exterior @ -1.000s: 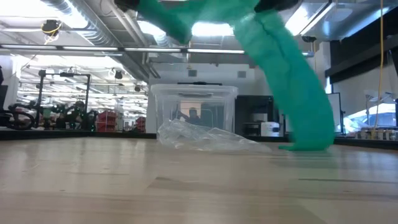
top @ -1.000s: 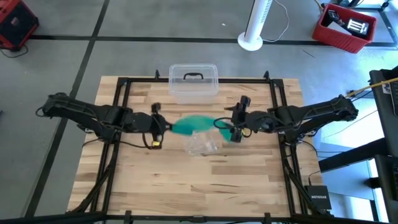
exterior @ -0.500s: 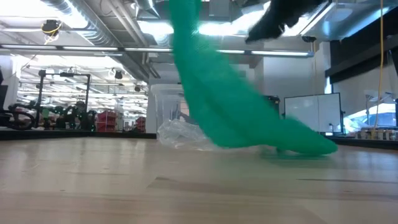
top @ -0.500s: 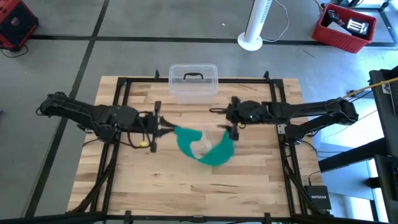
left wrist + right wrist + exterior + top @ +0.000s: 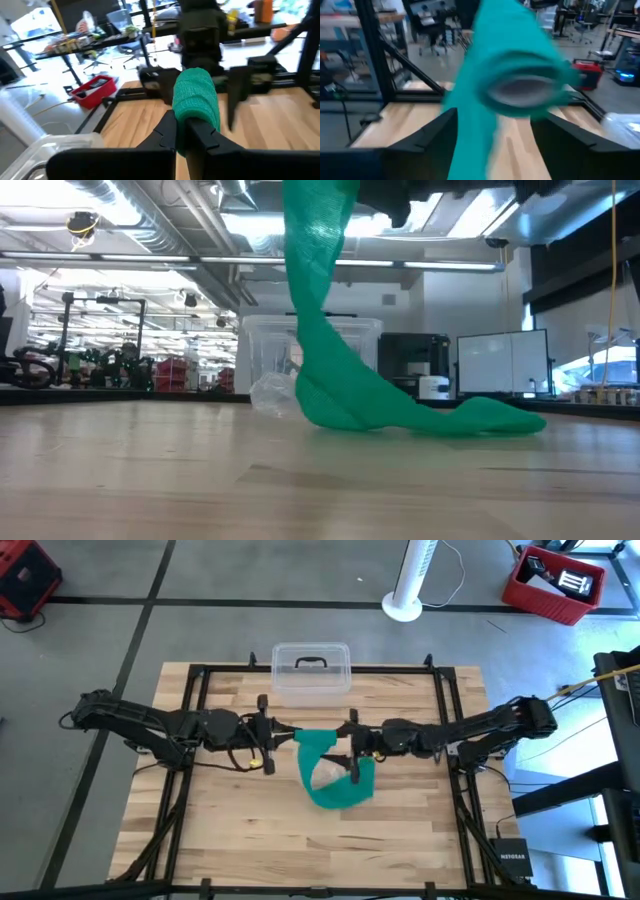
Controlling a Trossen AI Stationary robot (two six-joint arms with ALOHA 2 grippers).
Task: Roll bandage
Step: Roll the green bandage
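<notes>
Looking down in the high view, the teal-green soft fabric bandage (image 5: 335,775) now hangs from near the table's centre and pools toward the near side, where half a second ago it swept wider to the right. The right gripper (image 5: 352,752) has moved left to meet the left gripper (image 5: 274,733), so the two stand close over the middle; I judge the rolling is under way, with much loose band left. The clear lidded plastic box (image 5: 311,671) sits at the far edge, well apart, and the wooden table (image 5: 420,840) has open room near and to both sides.

In the low view, the band drops steeply from above, and its tail lies flat to the right. The crinkled clear wrapper (image 5: 272,393) sits just behind it.

In the left wrist view, the left gripper's fingers are pressed together on a compact rolled end of the bandage.

In the right wrist view, the right gripper's fingers (image 5: 427,132) stand apart either side of the band, gripping nothing I can see.
</notes>
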